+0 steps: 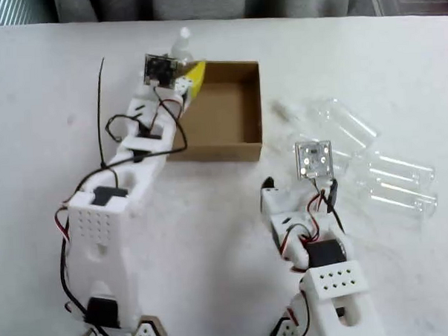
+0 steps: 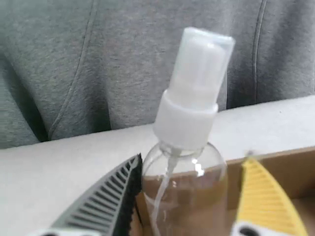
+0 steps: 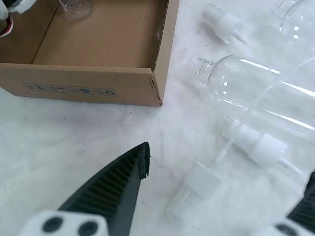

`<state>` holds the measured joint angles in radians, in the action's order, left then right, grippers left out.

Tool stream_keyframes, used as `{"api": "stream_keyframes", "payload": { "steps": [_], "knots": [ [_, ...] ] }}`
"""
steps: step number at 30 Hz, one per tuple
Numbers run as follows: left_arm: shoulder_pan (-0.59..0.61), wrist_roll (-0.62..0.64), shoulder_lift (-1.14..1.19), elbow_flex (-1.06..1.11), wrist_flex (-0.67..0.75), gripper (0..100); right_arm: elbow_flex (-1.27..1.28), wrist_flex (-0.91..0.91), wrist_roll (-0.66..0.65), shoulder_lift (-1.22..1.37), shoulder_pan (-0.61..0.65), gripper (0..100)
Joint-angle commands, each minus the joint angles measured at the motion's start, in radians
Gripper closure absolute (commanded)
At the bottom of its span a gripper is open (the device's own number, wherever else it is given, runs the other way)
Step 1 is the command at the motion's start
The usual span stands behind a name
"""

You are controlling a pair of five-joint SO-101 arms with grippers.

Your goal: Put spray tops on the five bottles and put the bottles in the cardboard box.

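A clear bottle (image 2: 184, 189) with a white spray top (image 2: 192, 103) stands at the far left corner of the cardboard box (image 1: 220, 112). My left gripper (image 2: 189, 196) is open around it, with the grey and yellow fingers on either side of its body. The bottle's base (image 3: 75, 7) is inside the box. My right gripper (image 3: 229, 162) hangs open over the table beside the box's near right corner. Under it lie a spray top with its tube (image 3: 261, 145) and a clear cap (image 3: 194, 189). An uncapped bottle (image 3: 236, 78) lies just beyond.
Several clear bottles (image 1: 399, 179) lie on their sides to the right of the box, with a loose spray top (image 1: 281, 110) near them. The box's floor (image 3: 106, 37) is bare apart from the standing bottle. White table stretches open in front of the box.
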<state>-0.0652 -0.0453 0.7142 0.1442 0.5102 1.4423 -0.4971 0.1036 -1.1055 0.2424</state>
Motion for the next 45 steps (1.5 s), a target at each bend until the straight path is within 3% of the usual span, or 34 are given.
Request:
{"api": "stream_keyframes", "payload": {
  "steps": [1,14,19,30,42,45],
  "knots": [
    [0.008,0.002,-0.090,-0.003,-0.071,57,-0.008,0.015,-0.011,-0.016,-0.004,55.4],
    [0.028,0.002,-0.102,-0.040,-0.078,57,-0.008,0.018,-0.011,-0.012,-0.004,55.4],
    [0.041,0.002,-0.193,-0.026,-0.173,57,-0.008,0.019,-0.012,-0.012,-0.005,55.4],
    [-0.004,-0.005,-0.430,0.201,-0.184,57,-0.008,0.021,-0.012,-0.012,-0.007,55.4],
    [-0.038,-0.006,-0.842,0.559,-0.189,57,-0.008,0.019,-0.012,-0.012,-0.008,55.4],
    [-0.039,-0.006,-0.986,0.626,-0.281,57,-0.008,0.016,-0.012,-0.010,-0.008,55.4]
  ]
}}
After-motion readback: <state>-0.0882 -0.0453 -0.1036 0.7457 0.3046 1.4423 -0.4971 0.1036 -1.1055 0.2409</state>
